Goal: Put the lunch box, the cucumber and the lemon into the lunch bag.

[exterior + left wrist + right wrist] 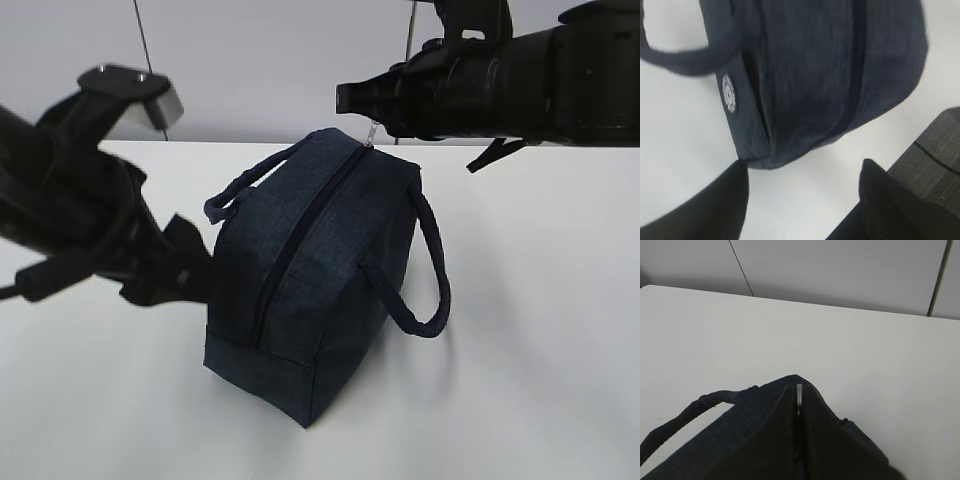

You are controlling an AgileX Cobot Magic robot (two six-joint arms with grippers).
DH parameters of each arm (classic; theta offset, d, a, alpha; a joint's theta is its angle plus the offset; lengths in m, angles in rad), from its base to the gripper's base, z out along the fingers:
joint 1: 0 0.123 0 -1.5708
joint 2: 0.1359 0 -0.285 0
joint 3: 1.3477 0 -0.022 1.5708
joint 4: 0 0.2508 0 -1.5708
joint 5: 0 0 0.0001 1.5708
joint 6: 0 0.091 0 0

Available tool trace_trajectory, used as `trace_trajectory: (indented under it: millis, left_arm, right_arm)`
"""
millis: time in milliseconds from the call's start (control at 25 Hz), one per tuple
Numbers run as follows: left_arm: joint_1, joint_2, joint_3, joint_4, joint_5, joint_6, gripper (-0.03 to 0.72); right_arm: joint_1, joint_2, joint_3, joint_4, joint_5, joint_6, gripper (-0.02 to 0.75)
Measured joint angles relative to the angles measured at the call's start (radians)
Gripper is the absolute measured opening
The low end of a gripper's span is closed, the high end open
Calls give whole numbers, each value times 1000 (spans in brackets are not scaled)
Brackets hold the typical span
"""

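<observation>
Navy lunch bag [320, 280] was zipped; its ring pull [372, 130] was pinched by the right gripper [345, 98], the left gripper [805, 200] spread just beside its end

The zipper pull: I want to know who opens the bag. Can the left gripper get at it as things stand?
Probably not. The right gripper is shut on the zipper pull at the far end of the lunch bag; the left gripper stands open at the near end.

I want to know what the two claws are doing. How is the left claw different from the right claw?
The left gripper has its fingers spread apart, holding nothing, just off the lunch bag's near end. The right gripper is pinched shut on the zipper pull at the bag's far top end. The left is well above the table; the right is higher. Both are black.
</observation>
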Motion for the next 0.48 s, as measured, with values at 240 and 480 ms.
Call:
trace_trajectory:
  millis: [240, 480]
  left_arm:
    - [11, 40, -290, 53, 161, -2, 475]
    - [56, 206, -486, 51, 303, 0, 463]
  right_arm:
    - [0, 0, 0, -1, 5, 0, 0]
    - [0, 0, 0, -2, 7, 0, 0]
